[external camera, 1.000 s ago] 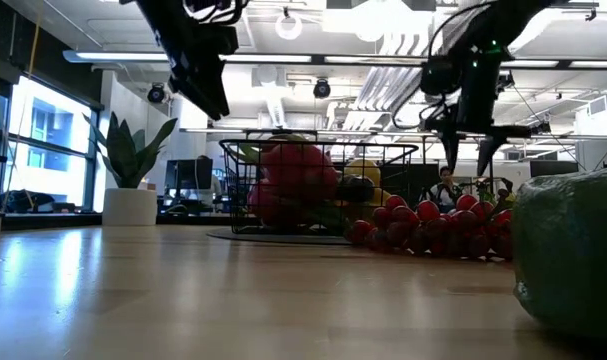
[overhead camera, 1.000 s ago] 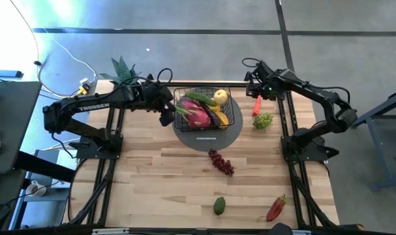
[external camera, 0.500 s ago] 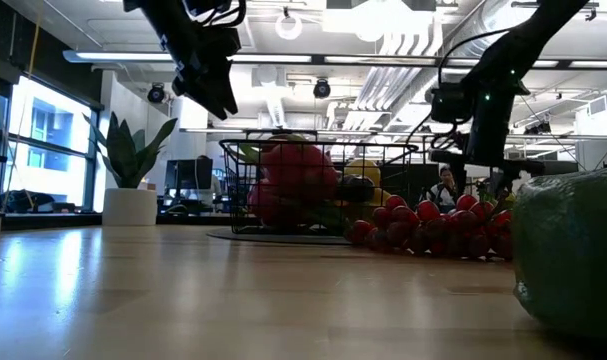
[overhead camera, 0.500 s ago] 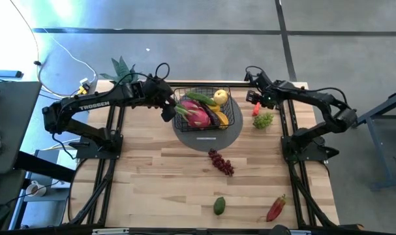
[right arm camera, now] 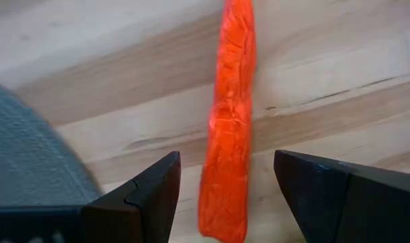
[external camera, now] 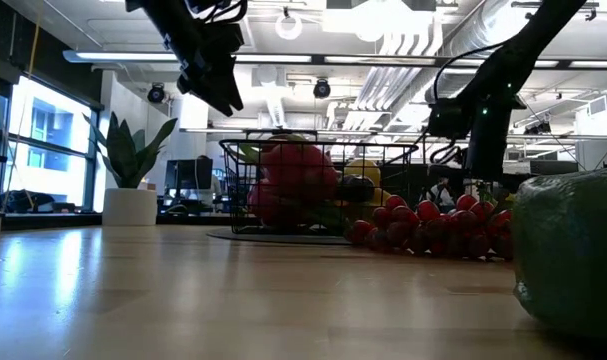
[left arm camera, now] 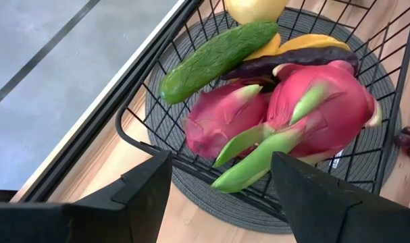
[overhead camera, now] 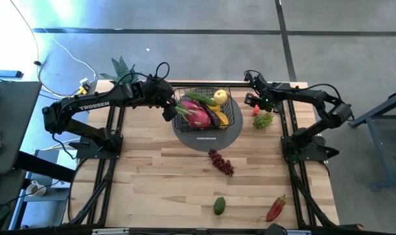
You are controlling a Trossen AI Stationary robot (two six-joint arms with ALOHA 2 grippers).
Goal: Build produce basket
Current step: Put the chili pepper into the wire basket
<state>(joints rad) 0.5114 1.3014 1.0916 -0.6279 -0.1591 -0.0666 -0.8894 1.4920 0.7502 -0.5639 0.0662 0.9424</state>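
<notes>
**Inspector:** Table (overhead camera: 184, 176) condition is recorded first: a wooden surface, with a round grey mat (overhead camera: 231, 127) laid near its far edge and the basket (overhead camera: 179, 98) seated on that mat.

**Clerk:** And what is held in the basket?

**Inspector:** Two pink dragon fruits (left arm camera: 306, 101), a cucumber (left arm camera: 215, 57), a dark purple piece, a yellow-orange piece and a pale yellow fruit are noted inside. The load is judged roughly half complete.

**Clerk:** What is left outside?

**Inspector:** Purple grapes (overhead camera: 221, 162) are seen in front of the mat, green grapes (overhead camera: 263, 120) beside it on the right, an avocado (overhead camera: 219, 205) and a red-and-green piece (overhead camera: 276, 208) near the front edge, and a red chilli (right arm camera: 230, 128) just beside the mat.

**Clerk:** The tools?

**Inspector:** The right tool (right arm camera: 225, 182) is found spread, poised directly over the chilli with a finger to either side; no contact is shown. The left tool (left arm camera: 218, 182) is likewise spread and empty, held above the basket's left rim.
</notes>
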